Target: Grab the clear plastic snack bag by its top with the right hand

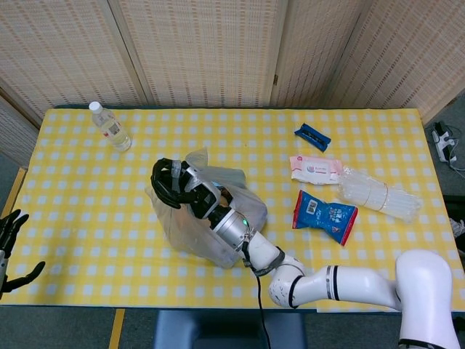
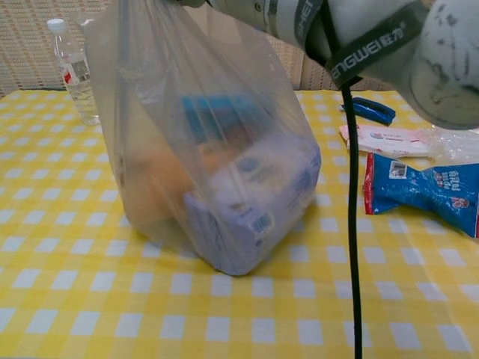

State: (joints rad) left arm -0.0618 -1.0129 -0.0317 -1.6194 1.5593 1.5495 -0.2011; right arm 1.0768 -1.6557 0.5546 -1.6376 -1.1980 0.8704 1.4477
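Clear plastic snack bag point(image 1: 218, 225) sits left of the middle of the yellow-checked bench point(image 1: 87, 211) in the head view, its top gathered and drawn up toward ten o'clock. The right robot hand point(image 1: 174, 190) is clenched around that bunched top, dark fingers point(image 1: 161, 187) curled over the plastic, with its silver wrist and white arm point(image 1: 341, 280) trailing off toward four o'clock. A water bottle point(image 1: 110, 126) stands well apart at eleven o'clock from the bag. Toward three o'clock lie a red-and-blue snack packet point(image 1: 324, 214), a pink wipes pack point(image 1: 315, 169), a clear sleeve of cups point(image 1: 378, 194) and a small blue item point(image 1: 312, 135). The left robot hand point(image 1: 13, 243) hangs off the bench's edge at eight o'clock, released, its fingers spread and grasping nothing.

In the chest view the bag point(image 2: 217, 172) stands tall with its base on the bench point(image 2: 67, 299); blue, orange and pale lilac packages show blurred through the film. Its top runs out of frame at twelve o'clock, beside the grey arm point(image 2: 359, 37), so the grasp itself is hidden here. The bottle point(image 2: 72, 69) stands behind at ten o'clock, and the snack packet point(image 2: 423, 196) lies at three o'clock, with the wipes pack point(image 2: 382, 138) just beyond it.
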